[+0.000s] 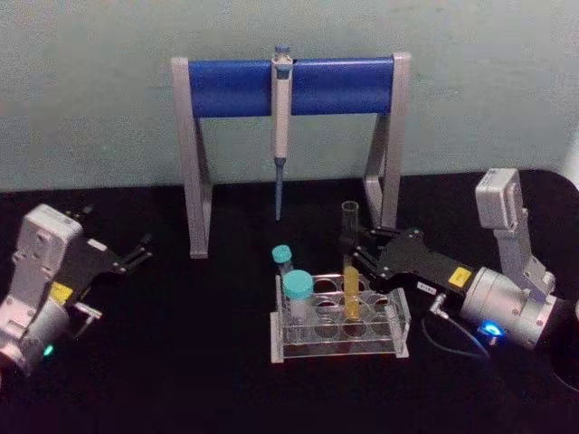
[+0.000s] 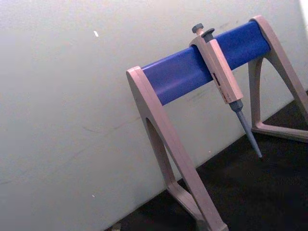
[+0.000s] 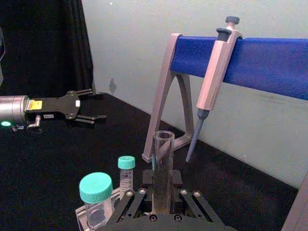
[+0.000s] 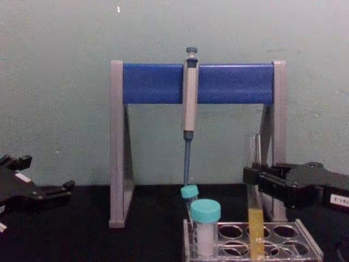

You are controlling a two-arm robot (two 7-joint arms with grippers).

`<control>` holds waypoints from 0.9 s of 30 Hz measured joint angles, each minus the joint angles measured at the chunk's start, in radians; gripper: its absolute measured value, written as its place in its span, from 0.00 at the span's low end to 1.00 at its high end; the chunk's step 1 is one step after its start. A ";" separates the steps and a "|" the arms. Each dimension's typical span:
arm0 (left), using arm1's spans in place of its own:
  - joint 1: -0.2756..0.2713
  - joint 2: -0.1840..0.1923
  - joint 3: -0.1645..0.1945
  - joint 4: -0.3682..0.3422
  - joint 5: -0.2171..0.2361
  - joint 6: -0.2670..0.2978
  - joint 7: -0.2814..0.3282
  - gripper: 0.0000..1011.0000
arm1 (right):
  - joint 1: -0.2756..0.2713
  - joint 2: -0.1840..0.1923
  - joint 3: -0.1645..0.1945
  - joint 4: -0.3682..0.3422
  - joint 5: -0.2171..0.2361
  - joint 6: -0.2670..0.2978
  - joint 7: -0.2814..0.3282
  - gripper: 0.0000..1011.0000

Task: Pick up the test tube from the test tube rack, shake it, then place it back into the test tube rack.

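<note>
Black tabletop [image 1: 181, 362] carries everything. At the far left the left gripper [image 1: 140, 253] hangs idle, fingers spread and empty, well apart from the work, which leaves the other arm room. Behind the middle stands a grey-and-blue pipette stand [image 1: 235, 88] with a pipette [image 1: 281, 117] hung on its bar. Nearer, the test tube rack [image 1: 336, 349] holds two teal-capped tubes [image 1: 297, 287] at its left end. Right of them is the test tube [image 1: 350, 303], upright in a hole, its yellow liquid low. The right gripper [image 1: 351, 248] reaches in from the right, fingers clenched on the bare glass above the rack, setting it, I judge, back into the rack.
</note>
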 joint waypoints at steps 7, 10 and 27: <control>0.000 0.000 0.000 0.000 0.000 0.000 0.000 0.99 | 0.002 0.000 -0.002 0.003 -0.001 0.006 -0.001 0.23; 0.000 0.000 0.000 0.000 0.000 0.000 0.000 0.99 | 0.003 -0.001 -0.003 0.004 -0.002 0.008 -0.002 0.23; 0.000 0.000 0.000 0.000 0.000 0.000 0.000 0.99 | 0.006 -0.001 -0.006 0.005 -0.012 0.024 -0.016 0.23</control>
